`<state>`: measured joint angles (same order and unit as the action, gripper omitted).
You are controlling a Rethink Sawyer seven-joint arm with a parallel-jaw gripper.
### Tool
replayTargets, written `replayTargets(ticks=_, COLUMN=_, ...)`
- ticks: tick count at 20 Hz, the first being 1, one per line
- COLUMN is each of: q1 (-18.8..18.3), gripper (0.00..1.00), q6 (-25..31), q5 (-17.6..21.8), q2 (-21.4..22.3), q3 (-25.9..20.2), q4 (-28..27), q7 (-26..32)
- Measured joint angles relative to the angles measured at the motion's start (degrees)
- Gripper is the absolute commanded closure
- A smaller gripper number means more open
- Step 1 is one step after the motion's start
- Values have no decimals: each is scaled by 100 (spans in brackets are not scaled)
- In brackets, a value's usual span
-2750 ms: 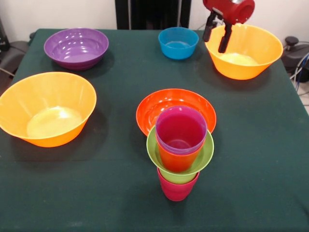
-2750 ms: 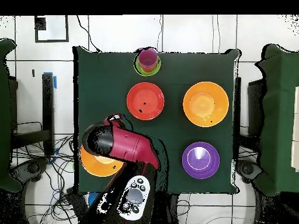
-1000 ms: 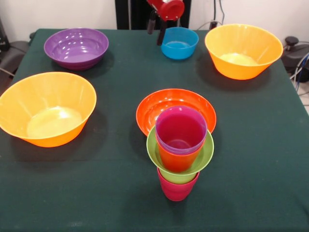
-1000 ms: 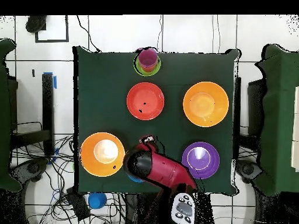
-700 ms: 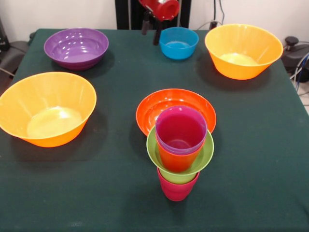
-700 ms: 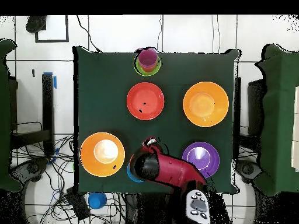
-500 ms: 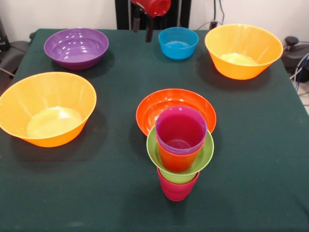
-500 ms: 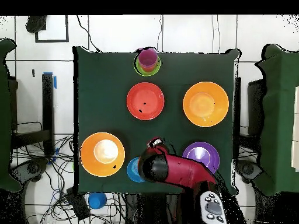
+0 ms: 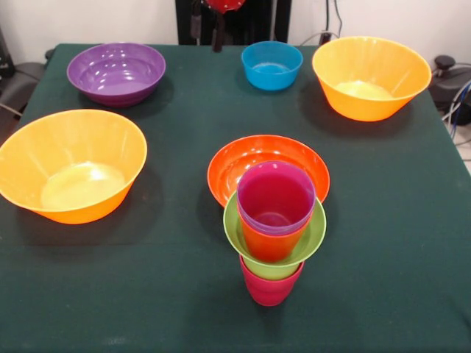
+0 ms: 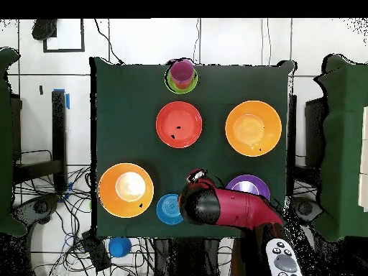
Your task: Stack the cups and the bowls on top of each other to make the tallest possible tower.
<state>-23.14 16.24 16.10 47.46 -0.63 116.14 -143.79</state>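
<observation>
1. Tower [image 9: 274, 235] stands near the front edge of the table [image 9: 383, 220]: crimson cup [image 9: 270, 285] at the base, small lime green bowl [image 9: 305, 246] on it, orange-red cup [image 9: 266, 244] in that bowl, purple cup [image 9: 276, 197] nested on top. Looks upright in the overhead view.
2. Red-orange bowl [image 9: 250, 156] sits just behind the tower, touching or nearly so; can't tell which. Probably kept close as a next piece.
3. Loose bowls are spread wide: large orange bowl [image 9: 70, 165] at one side, second large orange bowl [image 9: 372, 77] at the far corner, purple bowl [image 9: 116, 72] at the other far corner, small blue bowl [image 9: 271, 65] between them at the far edge. The spacing leaves room to come down on each rim.
4. Gripper [image 9: 207, 28] shows only as two dark tips at the top edge of the front view, between the purple bowl and the blue bowl. The tips stand apart with nothing between them, so the jaws read as open and empty.
5. Overhead view: red arm [image 10: 230, 207] hangs over the table's near edge, partly covering the purple bowl.
6. Judgement: it is lining up on a loose bowl, likely the purple one. Risk: a wide bowl on the narrow purple cup may tip the stack.
</observation>
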Motion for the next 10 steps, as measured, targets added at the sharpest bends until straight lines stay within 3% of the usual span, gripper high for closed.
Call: replayTargets(ticks=10, q1=-138, gripper=0, q6=86, q5=475, q2=114, q3=-643, q4=-35, q7=0)
